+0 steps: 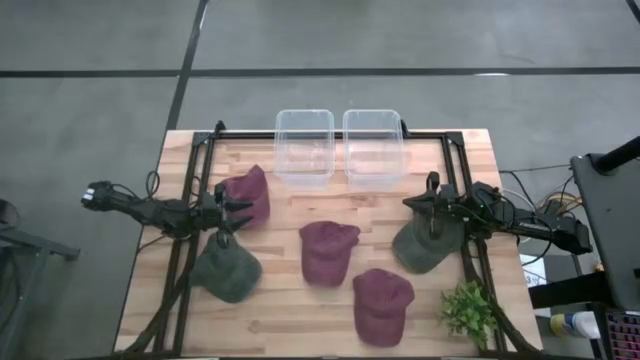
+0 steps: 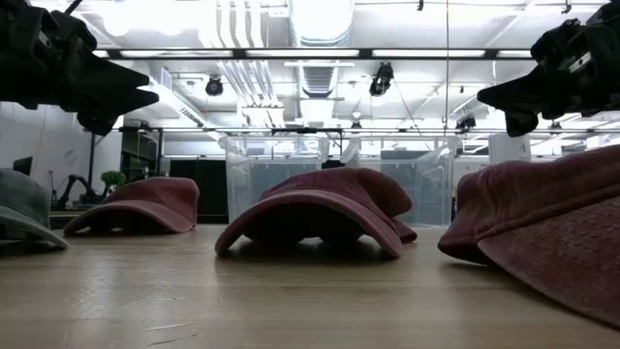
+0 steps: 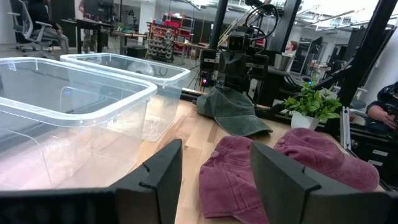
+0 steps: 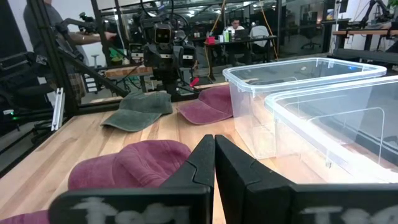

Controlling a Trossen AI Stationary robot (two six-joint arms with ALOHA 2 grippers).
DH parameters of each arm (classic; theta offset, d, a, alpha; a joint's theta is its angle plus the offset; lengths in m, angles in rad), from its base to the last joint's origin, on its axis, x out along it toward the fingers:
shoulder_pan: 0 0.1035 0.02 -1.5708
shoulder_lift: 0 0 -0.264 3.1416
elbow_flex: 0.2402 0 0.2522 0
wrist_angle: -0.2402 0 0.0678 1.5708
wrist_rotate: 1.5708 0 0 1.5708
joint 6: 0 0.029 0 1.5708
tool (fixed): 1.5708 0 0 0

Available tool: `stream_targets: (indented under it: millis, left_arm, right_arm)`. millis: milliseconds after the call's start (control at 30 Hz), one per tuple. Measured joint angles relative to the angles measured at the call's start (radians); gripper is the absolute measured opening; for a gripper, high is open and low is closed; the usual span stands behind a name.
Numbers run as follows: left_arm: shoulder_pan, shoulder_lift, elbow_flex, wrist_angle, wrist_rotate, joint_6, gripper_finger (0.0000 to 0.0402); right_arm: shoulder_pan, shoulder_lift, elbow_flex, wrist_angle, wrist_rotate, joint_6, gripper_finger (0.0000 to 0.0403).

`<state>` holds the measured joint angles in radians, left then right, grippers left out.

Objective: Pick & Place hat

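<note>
behind the pale wooden plank desk (image 1: 290, 300) runs grey floor, and in the level views a bright workshop with shelving and seated people far off. five soft cloth caps lie on the desk: three maroon ones — one by the left arm (image 1: 248, 192), one in the middle (image 1: 327, 250), one nearer the front (image 1: 381, 303) — and two faded green ones, one at front left (image 1: 226, 270) and one on the right (image 1: 423, 243).

the left hand (image 1: 236, 210) hovers with its fingers parted and nothing between them, just beside the left maroon cap and above the green one. the right hand (image 1: 432, 205) hangs over the right green cap with its fingers pressed together, holding nothing.

no cap looks lifted, so this reads as the approach before a first pick; the left hand seems better placed and would need to drop onto a crown and pinch the cloth.

two clear plastic bins, left (image 1: 304, 146) and right (image 1: 373, 145), stand side by side at the far edge — both empty. a small green potted plant (image 1: 468, 311) sits at front right.
</note>
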<state>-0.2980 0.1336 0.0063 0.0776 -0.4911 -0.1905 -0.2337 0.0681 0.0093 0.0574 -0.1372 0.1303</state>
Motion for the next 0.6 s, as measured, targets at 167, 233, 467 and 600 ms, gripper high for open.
stream_targets:
  millis: [167,233,467,600]
  left_arm:
    - [0.0,0.0,0.0,0.0,0.0,0.0,0.0181]
    - [0.0,0.0,0.0,0.0,0.0,0.0,0.0181]
    - [0.0,0.0,0.0,0.0,0.0,0.0,0.0181]
    - [0.0,0.0,0.0,0.0,0.0,0.0,0.0181]
  right_arm:
    - [0.0,0.0,0.0,0.0,0.0,0.0,0.0008]
    - [0.0,0.0,0.0,0.0,0.0,0.0,0.0008]
    - [0.0,0.0,0.0,0.0,0.033,-0.09,0.0008]
    - [0.0,0.0,0.0,0.003,0.059,-0.137,0.0008]
